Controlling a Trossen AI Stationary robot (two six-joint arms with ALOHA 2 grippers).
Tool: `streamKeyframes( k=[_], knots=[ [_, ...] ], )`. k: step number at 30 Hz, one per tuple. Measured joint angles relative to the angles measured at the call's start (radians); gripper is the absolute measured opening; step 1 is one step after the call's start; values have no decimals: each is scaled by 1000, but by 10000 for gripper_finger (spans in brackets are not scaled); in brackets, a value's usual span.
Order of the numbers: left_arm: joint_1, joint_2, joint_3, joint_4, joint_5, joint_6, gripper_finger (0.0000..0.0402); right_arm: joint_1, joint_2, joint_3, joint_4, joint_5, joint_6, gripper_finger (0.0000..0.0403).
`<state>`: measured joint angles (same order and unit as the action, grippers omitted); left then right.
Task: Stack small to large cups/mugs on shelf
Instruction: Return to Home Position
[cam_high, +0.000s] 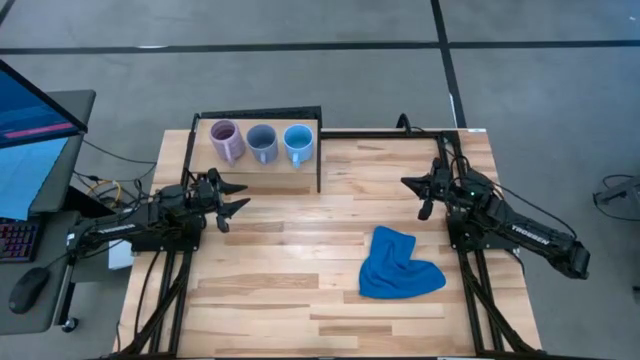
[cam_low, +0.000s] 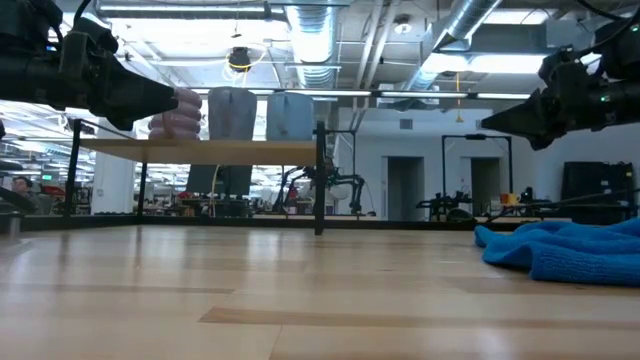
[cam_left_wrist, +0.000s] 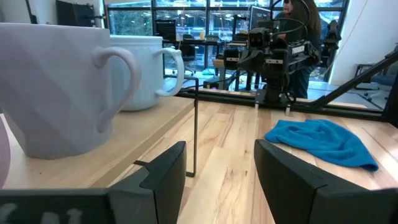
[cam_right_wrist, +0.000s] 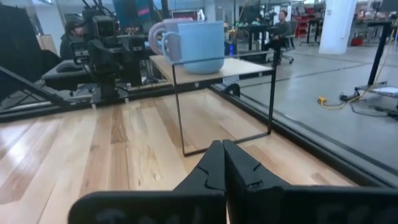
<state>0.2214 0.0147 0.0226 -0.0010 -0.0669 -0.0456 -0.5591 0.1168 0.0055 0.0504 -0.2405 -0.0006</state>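
Observation:
Three mugs stand upright in a row on the shelf (cam_high: 262, 166) at the table's far left: a pale purple one (cam_high: 226, 140), a grey-blue one (cam_high: 262, 143) and a light blue one (cam_high: 298, 143). Each rests on its base on the light-wood board. My left gripper (cam_high: 238, 196) hangs open and level just near of the shelf, with nothing between its fingers. Over the table's right side, my right gripper (cam_high: 408, 182) is shut and empty, pointing toward the shelf.
A crumpled blue cloth (cam_high: 398, 264) lies on the tabletop right of centre, near my right arm. The shelf's black frame leg (cam_high: 319, 170) stands at its right end. Bare wood (cam_high: 300, 300) lies between the arms and toward the near edge.

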Motion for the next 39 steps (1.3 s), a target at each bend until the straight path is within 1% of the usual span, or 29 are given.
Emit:
streamKeyframes(
  k=[6, 15, 21, 28, 34, 39],
  knots=[
    [0, 0, 0, 0, 0, 0, 180, 0, -7, 0, 0, 0, -1, 18],
    [0, 0, 0, 0, 1, 0, 180, 0, -7, 0, 0, 4, -8, 13],
    [0, 0, 0, 0, 2, 0, 180, 0, -6, 0, 0, 6, -7, 25],
    [0, 0, 0, -2, 17, 48, 180, 0, -6, 0, -1, 9, 35, 26],
    [0, 0, 0, -2, 18, 49, 180, 0, -6, 0, -1, 9, 35, 23],
    [0, 0, 0, -2, 18, 43, 180, 0, -6, 0, -1, 9, 35, 29]
  ],
)
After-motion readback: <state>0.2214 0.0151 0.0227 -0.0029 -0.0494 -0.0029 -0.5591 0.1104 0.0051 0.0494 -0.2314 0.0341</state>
